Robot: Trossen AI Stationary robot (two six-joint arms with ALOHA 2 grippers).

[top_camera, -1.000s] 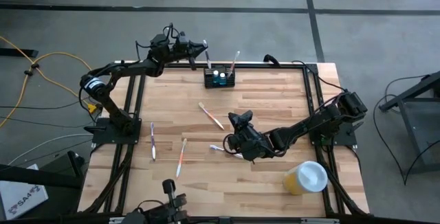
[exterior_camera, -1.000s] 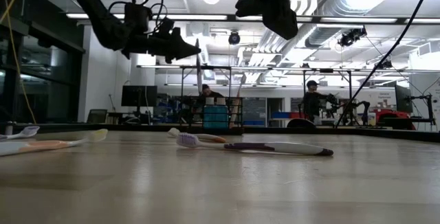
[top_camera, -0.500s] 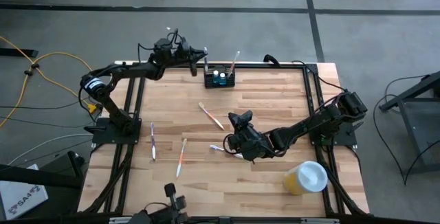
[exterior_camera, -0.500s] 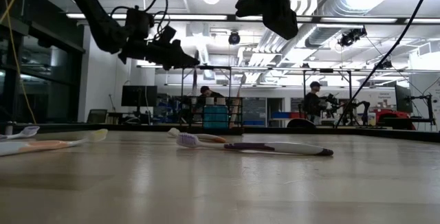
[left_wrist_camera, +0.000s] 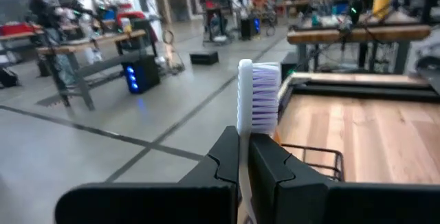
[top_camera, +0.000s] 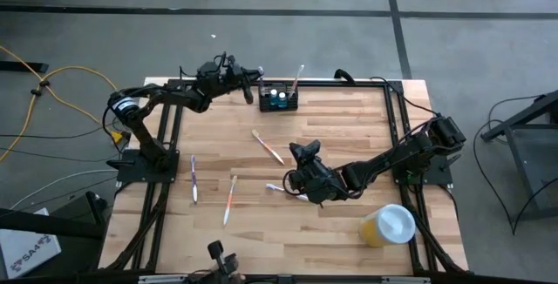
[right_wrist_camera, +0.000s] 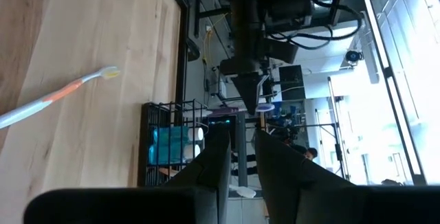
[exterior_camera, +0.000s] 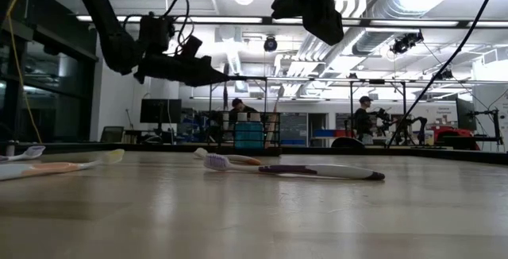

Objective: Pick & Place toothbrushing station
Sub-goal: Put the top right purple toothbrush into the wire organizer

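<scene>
my left gripper, clamped on a white toothbrush, has dropped toward the black caddy at the table's far edge, just beside it; insertion looks close. my right gripper hangs well apart from the caddy, partly open, holding nothing

In the left wrist view, the handle of the white toothbrush with pale purple bristles is partly hidden between the left hand fingers, and its head shows. From above, the slots of the small black rectangular caddy are too small to tell apart. The right hand covers part of a purple-handled toothbrush on the wooden tabletop; they do not touch.
</scene>
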